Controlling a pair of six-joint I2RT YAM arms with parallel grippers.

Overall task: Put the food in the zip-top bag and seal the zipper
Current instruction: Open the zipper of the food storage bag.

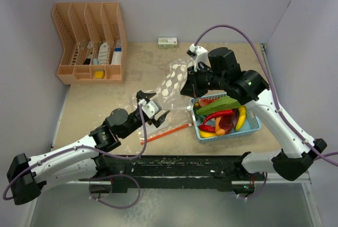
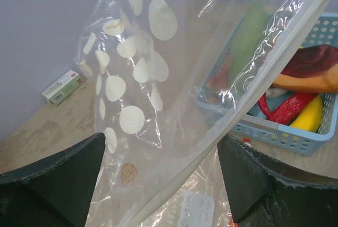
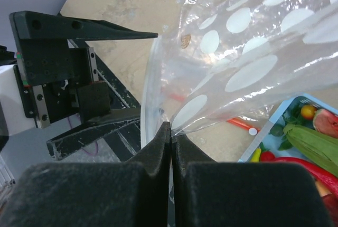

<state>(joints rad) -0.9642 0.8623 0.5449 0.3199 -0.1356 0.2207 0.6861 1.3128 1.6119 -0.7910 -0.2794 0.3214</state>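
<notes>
Bag (image 1: 171, 82) held up off the table (image 1: 105, 100) just left of the basket (image 1: 232, 133), with no food (image 1: 224, 116) in it yet — every toy piece lies in the basket. Right gripper (image 3: 170, 134): jaws pressed tight on a thin fold of the film, carrying the raised end. Left gripper (image 2: 161, 150): jaws wide, one finger on each side of the hanging film, nothing clamped. Zipper (image 1: 168, 130): red-orange strip lying on the table below the raised part, between the left gripper and the basket

Risks, judged from this pose:
1. The right pinch takes only a small fold of slick film. A tug from the other arm could pull it free and drop the bag.
2. If the left jaws close where they stand, they may catch both walls at once. That would hold the mouth flat instead of opening it.
3. The film hangs close to the basket's near corner and could snag or drag it.

Appearance: clear, floppy, creased and glossy, printed with white round dots. A pale thick edge runs diagonally across the left wrist view — whether the mouth is parted cannot be told
</notes>
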